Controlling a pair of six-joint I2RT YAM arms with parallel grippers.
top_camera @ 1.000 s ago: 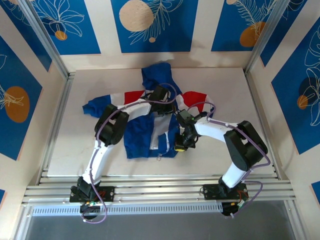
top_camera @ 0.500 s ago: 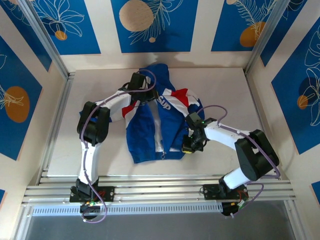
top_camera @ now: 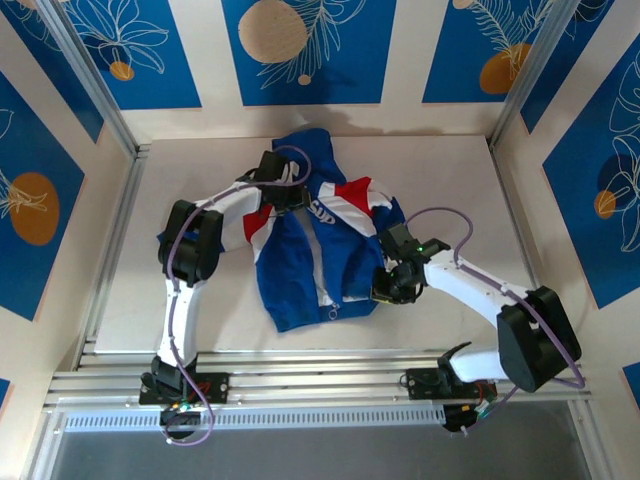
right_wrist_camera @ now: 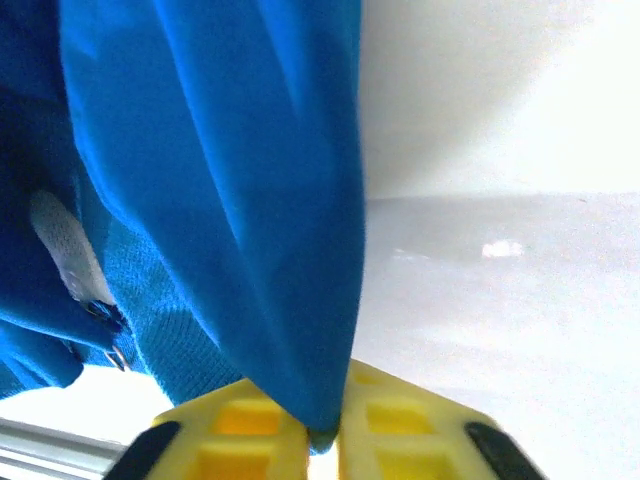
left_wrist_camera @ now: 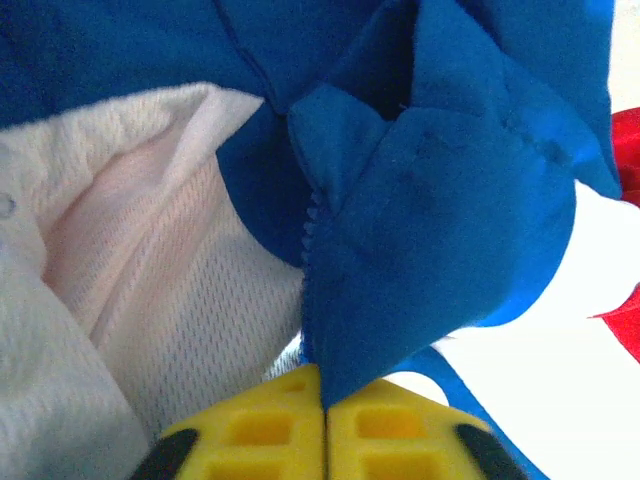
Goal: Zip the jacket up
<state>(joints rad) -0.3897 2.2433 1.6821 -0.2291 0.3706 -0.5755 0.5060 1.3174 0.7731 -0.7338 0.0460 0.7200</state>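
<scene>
**Jacket laid out and gripped at two points; zip not yet run**

We find the jacket (top_camera: 300, 270) lying front-up at the middle of the counter (top_camera: 460, 190), hood (top_camera: 310, 150) toward the far side and hem toward the near edge. The two front panels lie close together, with the lining (top_camera: 322, 260) showing as a pale strip between them.

The left tool (top_camera: 287, 192) is just left of the middle of the garment, by the collar. In its wrist view, its yellow pads (left_wrist_camera: 270, 430) are pressed together on a fold of blue cloth, with pale mesh lining (left_wrist_camera: 150, 280) to the left and a short run of teeth (left_wrist_camera: 312, 215) on the fold's edge.

The right tool (top_camera: 390, 292) is at the near right corner of the hem. In its wrist view it is likewise pinched narrow on a blue edge of the garment.

Our assessment: the spreading and aligning appears largely done. The closing itself appears not to have begun. What looks like the slider (top_camera: 332, 313) sits at the near hem, and neither tool is on it. We cannot tell whether the two zipper halves are engaged at the bottom. Remaining work, in our judgement: steady the hem, take the slider and draw it toward the collar.
</scene>
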